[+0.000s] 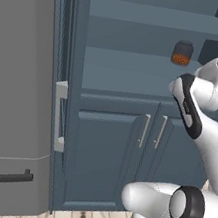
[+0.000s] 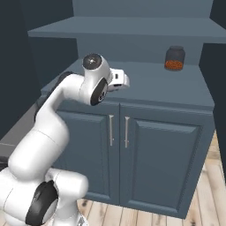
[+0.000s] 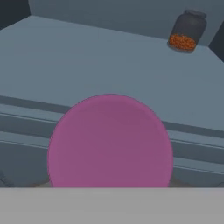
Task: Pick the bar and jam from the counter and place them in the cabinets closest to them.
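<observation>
While poised at the front edge of the open cabinet shelf (image 3: 87, 65), gripper (image 3: 110, 186) clamped on the pink jam jar (image 3: 110, 142), held just before that shelf. Dark jar of orange contents (image 3: 187, 31) far back right. Paired doors (image 2: 132, 150) below.

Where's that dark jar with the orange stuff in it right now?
The dark jar stands at the back right of the cabinet's open shelf, above the paired doors. In the hand view it sits top right, beyond the pink jam.

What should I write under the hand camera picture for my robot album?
A pink jam jar held up close before a blue cabinet shelf, with a dark jar of orange bits at the back.
</observation>
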Tool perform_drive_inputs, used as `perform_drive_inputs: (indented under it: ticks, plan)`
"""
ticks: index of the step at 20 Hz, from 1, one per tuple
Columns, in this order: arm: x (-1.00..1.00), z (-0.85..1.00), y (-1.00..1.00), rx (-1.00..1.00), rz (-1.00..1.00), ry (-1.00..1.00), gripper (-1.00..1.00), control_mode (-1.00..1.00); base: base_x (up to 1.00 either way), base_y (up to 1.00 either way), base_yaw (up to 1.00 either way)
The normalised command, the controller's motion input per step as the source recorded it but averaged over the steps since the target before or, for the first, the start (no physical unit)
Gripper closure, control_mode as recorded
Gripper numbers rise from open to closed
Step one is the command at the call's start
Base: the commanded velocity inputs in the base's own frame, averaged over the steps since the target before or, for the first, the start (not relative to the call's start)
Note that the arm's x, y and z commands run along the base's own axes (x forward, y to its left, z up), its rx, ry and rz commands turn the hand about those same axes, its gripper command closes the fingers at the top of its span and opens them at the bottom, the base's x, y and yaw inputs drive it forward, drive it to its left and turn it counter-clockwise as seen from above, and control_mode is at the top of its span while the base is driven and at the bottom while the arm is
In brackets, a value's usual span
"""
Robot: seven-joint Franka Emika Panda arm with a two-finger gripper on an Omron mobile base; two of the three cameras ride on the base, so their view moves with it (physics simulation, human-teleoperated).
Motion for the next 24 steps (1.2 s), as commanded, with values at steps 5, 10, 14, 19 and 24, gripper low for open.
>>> perform_drive_inputs:
  ticks: [5, 10, 14, 19, 24]
  plan:
    - [0.4, -0.01, 0.0, 0.01, 0.02, 0.08, 1.0, -1.0, 0.0, 0.0, 0.0]
    - [0.01, 0.0, 0.0, 0.0, 0.0, 0.0, 1.0, -1.0, 0.0, 0.0, 0.0]
    - [0.0, -0.16, 0.0, -0.01, 0.0, 0.01, 1.0, -1.0, 0.0, 0.0, 0.0]
    - [0.0, -0.28, 0.0, -0.04, 0.0, 0.02, 1.0, -1.0, 0.0, 0.0, 0.0]
    - [0.13, -0.15, 0.0, -0.01, 0.0, 0.0, 1.0, -1.0, 0.0, 0.0, 0.0]
